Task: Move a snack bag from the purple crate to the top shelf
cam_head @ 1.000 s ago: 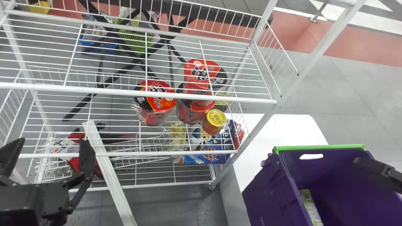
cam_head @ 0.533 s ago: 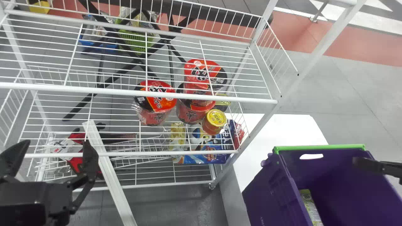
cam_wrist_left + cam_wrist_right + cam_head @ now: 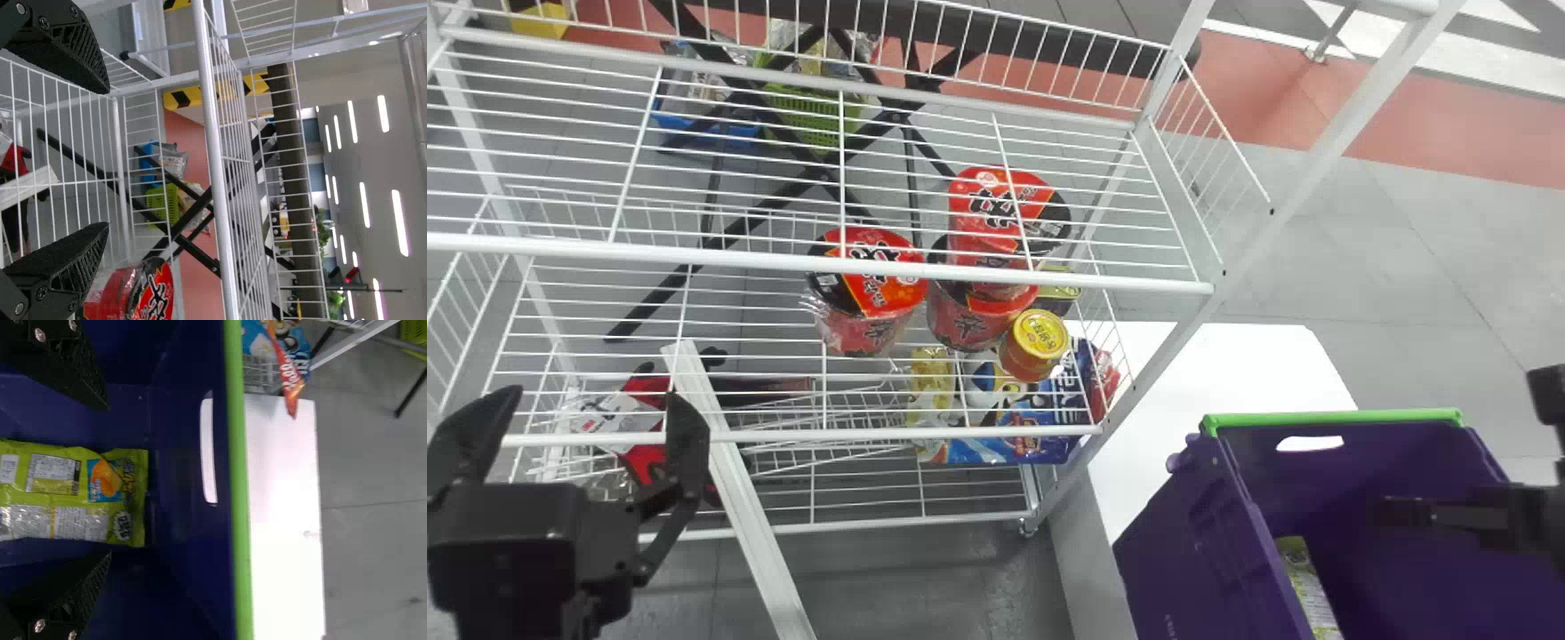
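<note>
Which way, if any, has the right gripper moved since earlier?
Yes: in the head view, the right gripper has moved left and down, judged against the crate's green rim.

A mock-shop setup indoors: wire shelves (image 3: 649,254), cup noodles (image 3: 889,293), long strip lights (image 3: 400,223) overhead.

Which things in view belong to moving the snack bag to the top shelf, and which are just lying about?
Part of the job:
green snack bag, in the crate
purple crate
right gripper, open at the crate
top shelf, white wire

Just lying about:
red noodle cups
yellow-lidded container
blue packet
green basket, behind the rack
</note>
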Robot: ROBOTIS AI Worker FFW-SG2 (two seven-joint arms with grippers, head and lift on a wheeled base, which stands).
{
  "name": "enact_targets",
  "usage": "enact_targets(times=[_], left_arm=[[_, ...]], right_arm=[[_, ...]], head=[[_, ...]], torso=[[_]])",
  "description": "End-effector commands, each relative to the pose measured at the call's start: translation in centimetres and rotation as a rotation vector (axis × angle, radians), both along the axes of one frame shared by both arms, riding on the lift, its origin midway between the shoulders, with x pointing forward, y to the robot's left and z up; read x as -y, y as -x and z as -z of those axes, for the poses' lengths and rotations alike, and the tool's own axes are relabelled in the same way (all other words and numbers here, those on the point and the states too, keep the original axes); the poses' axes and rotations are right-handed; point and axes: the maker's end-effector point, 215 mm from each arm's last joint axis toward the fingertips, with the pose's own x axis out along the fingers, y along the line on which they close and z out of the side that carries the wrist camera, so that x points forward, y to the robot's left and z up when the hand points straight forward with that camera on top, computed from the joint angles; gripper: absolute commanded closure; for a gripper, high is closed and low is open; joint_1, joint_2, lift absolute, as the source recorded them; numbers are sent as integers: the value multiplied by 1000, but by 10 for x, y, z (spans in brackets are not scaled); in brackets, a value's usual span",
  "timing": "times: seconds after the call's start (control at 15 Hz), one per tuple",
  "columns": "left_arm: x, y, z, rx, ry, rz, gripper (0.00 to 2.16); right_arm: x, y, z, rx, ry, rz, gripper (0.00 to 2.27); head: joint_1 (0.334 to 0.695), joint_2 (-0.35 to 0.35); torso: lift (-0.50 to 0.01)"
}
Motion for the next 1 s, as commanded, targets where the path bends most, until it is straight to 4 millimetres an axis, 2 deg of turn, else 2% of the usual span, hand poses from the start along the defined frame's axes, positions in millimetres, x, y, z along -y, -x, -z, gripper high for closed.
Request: enact_targets(times=[0.0,0.33,0.93], left_arm=[[10,1,20,-63,-28,16,103],[17,0,19,-63,-33,23,107],[12,-1,12,-47,-22,21,107]], right_arm=[[-7,5,21,-61,-26,4,26],[-19,29,66,-187,-61,4,26],[-7,85,112,-350,-49,-51,46]], head=[[695,-350],[695,-350],[695,-350]], torso=[[-455],[-455],[-455]])
